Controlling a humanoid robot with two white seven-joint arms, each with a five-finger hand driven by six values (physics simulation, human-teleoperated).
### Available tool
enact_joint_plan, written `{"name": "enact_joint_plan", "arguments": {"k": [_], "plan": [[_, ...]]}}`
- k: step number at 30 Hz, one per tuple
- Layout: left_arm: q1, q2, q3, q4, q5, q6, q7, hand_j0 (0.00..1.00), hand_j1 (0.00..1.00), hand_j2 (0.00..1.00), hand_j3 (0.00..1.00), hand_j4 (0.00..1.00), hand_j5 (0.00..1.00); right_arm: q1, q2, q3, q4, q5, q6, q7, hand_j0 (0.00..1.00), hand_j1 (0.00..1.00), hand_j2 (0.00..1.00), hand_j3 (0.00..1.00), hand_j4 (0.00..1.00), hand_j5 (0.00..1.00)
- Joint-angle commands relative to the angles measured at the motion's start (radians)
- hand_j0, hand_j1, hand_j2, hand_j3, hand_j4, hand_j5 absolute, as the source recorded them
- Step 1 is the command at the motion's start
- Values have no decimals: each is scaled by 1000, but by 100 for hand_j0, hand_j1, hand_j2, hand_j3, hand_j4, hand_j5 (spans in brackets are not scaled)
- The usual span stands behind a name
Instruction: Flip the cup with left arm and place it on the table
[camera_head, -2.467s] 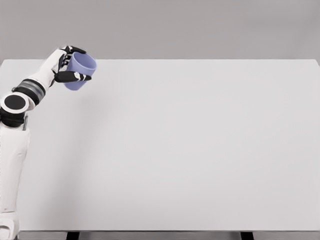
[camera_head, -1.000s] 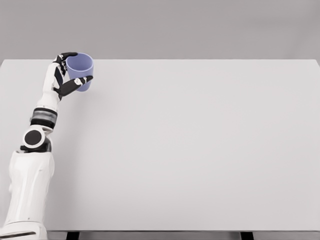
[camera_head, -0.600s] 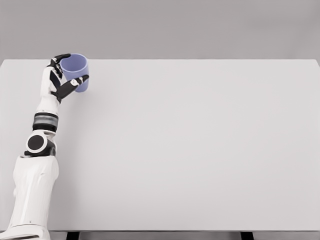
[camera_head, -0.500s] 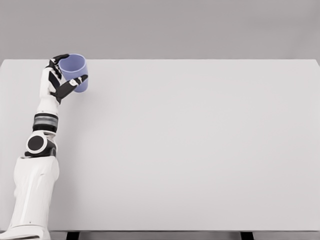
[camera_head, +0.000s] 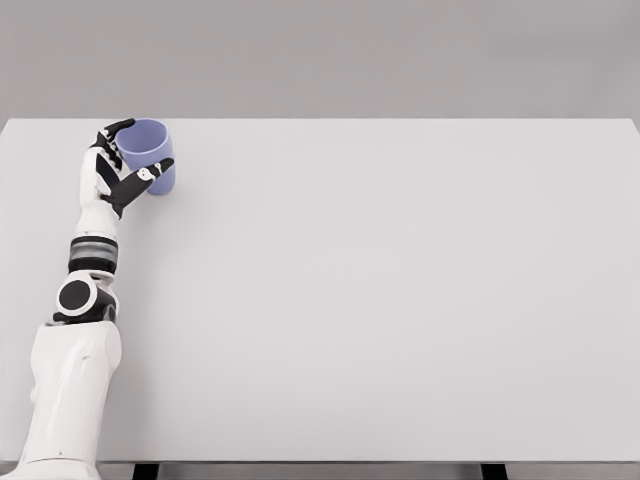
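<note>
A blue-violet cup (camera_head: 152, 148) stands upright, mouth up, at the far left of the white table (camera_head: 380, 300), near its back edge. Its base looks to be on or just above the tabletop. My left hand (camera_head: 138, 148) wraps it from the left side. The thumb (camera_head: 150, 172) lies across the cup's front, and the fingers (camera_head: 112, 131) curl round the back of the rim. The white left arm (camera_head: 70, 360) rises from the lower left corner. No right arm appears in the head view.
A plain grey wall runs behind the table. The table's front edge and two dark legs (camera_head: 146, 471) show at the bottom of the picture.
The cup has turned from tilted sideways to upright and come down and slightly left toward the tabletop. The left forearm has swung to point straight up the picture.
</note>
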Motion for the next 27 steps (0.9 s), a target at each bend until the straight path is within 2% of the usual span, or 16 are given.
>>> {"name": "enact_joint_plan", "arguments": {"k": [1,7,15,27], "plan": [[0,0,0,-1,0,0,-2,63,63,63,63,63,63,0,0,1,0,0,-1,0,100,100,100,100,100,100],[3,0,-2,-1,0,-2,-2,64,64,64,64,64,64,0,0,-1,0,0,1,0,100,100,100,100,100,100],[9,0,-2,-1,-4,-2,-2,81,81,81,81,81,81,0,0,-1,0,0,-1,0,100,100,100,100,100,100],[8,2,-2,-2,-6,-2,-2,85,85,85,85,85,85,-2,0,-1,0,0,-1,0,100,100,100,100,100,100]]}}
